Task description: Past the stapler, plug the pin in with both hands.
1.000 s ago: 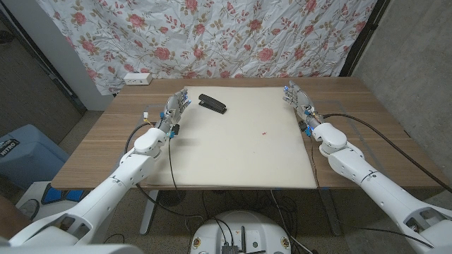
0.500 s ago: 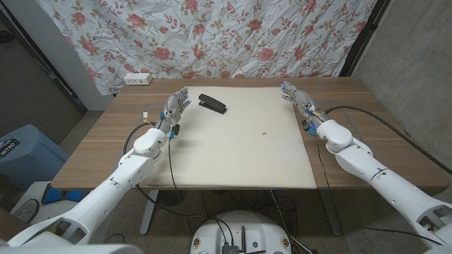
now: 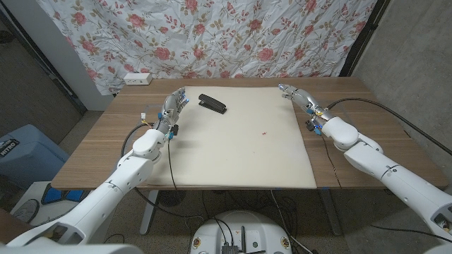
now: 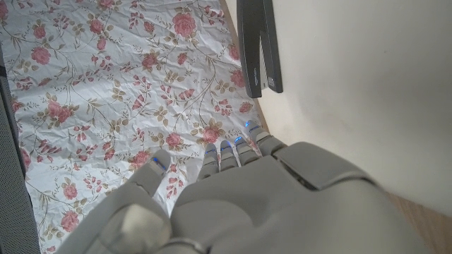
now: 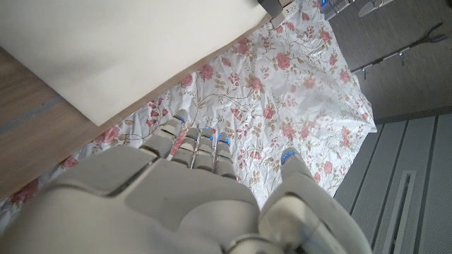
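A black stapler (image 3: pixel 212 103) lies at the far left of the cream mat (image 3: pixel 240 152); in the left wrist view the stapler (image 4: pixel 258 46) is just beyond my fingers. My left hand (image 3: pixel 174 107) stands at the mat's far left edge, fingers stretched out and holding nothing, a short way left of the stapler. My right hand (image 3: pixel 299 97) hovers at the mat's far right corner, fingers extended and empty. A tiny red speck (image 3: pixel 264 131) sits on the mat between the hands. My left hand (image 4: pixel 268 204) and right hand (image 5: pixel 198 197) fill the lower part of their wrist views.
A white power strip (image 3: pixel 137 78) sits at the table's far left corner, near the floral curtain (image 3: pixel 233 35). Black cables run along both arms. The wooden table (image 3: pixel 106 141) shows bare on either side of the mat.
My right hand has turned to the left, inward over the mat's corner, the forearm turning with it. The left hand has barely moved.
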Tool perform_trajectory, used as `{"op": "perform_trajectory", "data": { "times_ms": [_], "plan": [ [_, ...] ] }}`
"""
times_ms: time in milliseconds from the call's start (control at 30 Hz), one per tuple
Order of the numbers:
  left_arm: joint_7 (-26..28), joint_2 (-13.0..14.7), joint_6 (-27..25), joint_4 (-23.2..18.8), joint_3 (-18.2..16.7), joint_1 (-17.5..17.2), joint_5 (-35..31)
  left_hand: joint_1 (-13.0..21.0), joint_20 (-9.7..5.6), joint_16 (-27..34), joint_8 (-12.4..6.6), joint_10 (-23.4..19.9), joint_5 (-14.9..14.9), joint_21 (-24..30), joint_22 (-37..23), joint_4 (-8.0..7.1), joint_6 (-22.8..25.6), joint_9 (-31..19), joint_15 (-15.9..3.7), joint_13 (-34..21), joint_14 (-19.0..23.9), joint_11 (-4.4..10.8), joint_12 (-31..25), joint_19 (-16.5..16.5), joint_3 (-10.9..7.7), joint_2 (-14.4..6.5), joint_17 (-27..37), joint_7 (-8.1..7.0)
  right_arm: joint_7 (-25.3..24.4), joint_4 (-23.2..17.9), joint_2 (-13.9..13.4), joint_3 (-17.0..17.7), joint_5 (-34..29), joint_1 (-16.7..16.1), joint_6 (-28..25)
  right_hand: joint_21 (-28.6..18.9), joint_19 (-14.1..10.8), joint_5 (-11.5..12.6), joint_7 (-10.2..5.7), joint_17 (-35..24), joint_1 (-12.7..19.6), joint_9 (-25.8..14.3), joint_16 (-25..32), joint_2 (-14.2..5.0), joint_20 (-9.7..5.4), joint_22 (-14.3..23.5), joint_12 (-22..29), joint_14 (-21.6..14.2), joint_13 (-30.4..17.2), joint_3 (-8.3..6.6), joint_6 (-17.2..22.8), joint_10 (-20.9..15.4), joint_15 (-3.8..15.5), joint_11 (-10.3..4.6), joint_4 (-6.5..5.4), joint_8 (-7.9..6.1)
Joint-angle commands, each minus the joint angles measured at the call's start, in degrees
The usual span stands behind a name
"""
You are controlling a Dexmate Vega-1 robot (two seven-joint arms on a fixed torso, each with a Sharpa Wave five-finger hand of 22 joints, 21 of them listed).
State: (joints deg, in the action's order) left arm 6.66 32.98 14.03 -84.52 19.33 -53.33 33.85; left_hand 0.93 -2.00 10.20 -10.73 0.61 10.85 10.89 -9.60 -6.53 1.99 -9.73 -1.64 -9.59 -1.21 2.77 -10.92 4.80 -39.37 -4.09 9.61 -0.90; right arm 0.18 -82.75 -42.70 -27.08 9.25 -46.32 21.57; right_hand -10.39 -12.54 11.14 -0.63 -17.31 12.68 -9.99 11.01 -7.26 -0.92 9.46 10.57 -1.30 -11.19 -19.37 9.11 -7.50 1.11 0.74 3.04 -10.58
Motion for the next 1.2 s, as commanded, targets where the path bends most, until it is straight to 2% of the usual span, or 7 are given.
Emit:
{"op": "perform_trajectory", "data": {
  "times_ms": [33,267,467,500,700,1033,1200],
  "plan": [
    [1.23,-0.66,-0.55,-0.28,-0.44,-0.30,0.60,0.31,-1.36,0.37,-0.36,-0.78,0.43,0.59,-0.15,0.33,0.99,-0.13,-0.20,-0.21,0.67,0.16,-0.58,0.74,-0.06,-3.69,0.05,0.03,-0.51,0.96,-2.46,-1.71,-8.93,1.57,2.37,0.00,0.80,-0.45,-0.93,0.13,0.71,-0.17,-0.13,0.14,0.14,0.23,-0.32,0.91,0.04,-0.27,0.03,1.54,0.07,-0.37,0.77,-0.01],
    [1.89,-0.01,-2.19,-1.40,-0.51,-0.83,0.76,0.27,-1.33,0.33,-0.34,-1.12,0.42,0.56,-0.16,0.35,1.33,-0.14,-0.29,-0.21,0.89,0.19,-0.57,0.86,-0.06,-3.70,0.06,0.04,-0.13,-1.16,-4.62,-2.22,-13.04,1.59,1.19,0.12,1.90,-0.63,-2.38,0.66,1.51,-0.19,-0.26,0.10,0.41,0.23,-0.30,2.12,0.05,-0.67,-0.85,2.87,-0.32,-0.70,1.80,0.20],
    [2.20,0.28,-2.95,-1.89,-0.53,-1.13,0.87,0.23,-1.34,0.33,-0.28,-1.42,0.42,0.53,-0.16,0.37,1.51,-0.14,-0.36,-0.22,1.14,0.14,-0.57,0.95,-0.06,-3.70,0.07,-0.04,0.86,-4.30,-6.85,-2.69,-16.96,1.74,-1.30,0.15,3.06,-0.83,-4.11,1.26,2.65,-0.25,-0.27,0.52,1.38,0.24,-0.25,3.29,0.06,-1.10,-0.44,4.34,-1.31,-0.86,3.28,-0.10],
    [2.22,0.28,-2.97,-1.87,-0.52,-1.13,0.86,0.23,-1.33,0.33,-0.26,-1.44,0.42,0.52,-0.16,0.37,1.49,-0.14,-0.42,-0.22,1.18,0.18,-0.56,0.95,-0.06,-3.70,0.07,-0.02,0.94,-4.72,-7.16,-2.74,-17.52,1.71,-1.46,0.21,3.55,-0.86,-4.90,1.41,2.99,-0.27,-0.23,0.68,1.67,0.24,-0.22,3.54,0.06,-1.21,-0.58,4.72,-1.38,-0.93,3.72,-0.08],
    [2.67,0.54,-3.70,-2.13,-0.44,-1.07,0.59,0.19,-1.37,0.33,-0.21,-1.52,0.41,0.50,-0.16,0.38,1.66,-0.15,-0.41,-0.22,1.40,0.11,-0.49,1.03,-0.07,-3.72,0.08,-0.11,3.14,-9.60,-9.71,-3.08,-21.56,1.70,-5.80,0.15,4.33,-0.89,-6.12,1.81,3.96,-0.34,-0.26,1.19,2.77,0.26,-0.16,4.58,0.05,-1.51,-0.12,5.77,-1.82,-1.16,4.89,-0.34],
    [2.67,0.41,-4.16,-2.24,-0.21,-1.00,0.72,0.13,-1.23,0.28,-0.15,-1.67,0.41,0.48,-0.17,0.33,1.85,-0.16,-0.64,-0.23,1.57,0.30,-0.40,1.20,-0.07,-3.76,0.11,-0.25,8.11,-16.56,-11.52,-3.64,-24.16,2.31,-12.03,0.17,6.60,-0.33,-7.07,2.69,7.60,-0.61,-0.36,1.65,4.31,0.30,-0.26,7.50,-0.03,-3.00,-0.24,9.25,-3.47,-1.29,7.14,-0.63],
    [3.07,0.80,-4.70,-2.96,-0.20,-1.38,0.53,0.08,-1.07,0.28,-0.12,-1.75,0.41,0.47,-0.18,0.28,1.96,-0.16,-0.61,-0.23,1.71,0.34,-0.37,1.24,-0.06,-3.78,0.12,-0.41,11.21,-19.91,-12.27,-4.19,-25.39,2.80,-15.53,0.10,7.30,0.30,-7.76,3.01,9.80,-0.71,-0.11,1.98,4.89,0.29,-0.08,7.92,-0.08,-3.88,-0.05,10.16,-4.86,-1.38,7.70,-0.91]
  ]
}}
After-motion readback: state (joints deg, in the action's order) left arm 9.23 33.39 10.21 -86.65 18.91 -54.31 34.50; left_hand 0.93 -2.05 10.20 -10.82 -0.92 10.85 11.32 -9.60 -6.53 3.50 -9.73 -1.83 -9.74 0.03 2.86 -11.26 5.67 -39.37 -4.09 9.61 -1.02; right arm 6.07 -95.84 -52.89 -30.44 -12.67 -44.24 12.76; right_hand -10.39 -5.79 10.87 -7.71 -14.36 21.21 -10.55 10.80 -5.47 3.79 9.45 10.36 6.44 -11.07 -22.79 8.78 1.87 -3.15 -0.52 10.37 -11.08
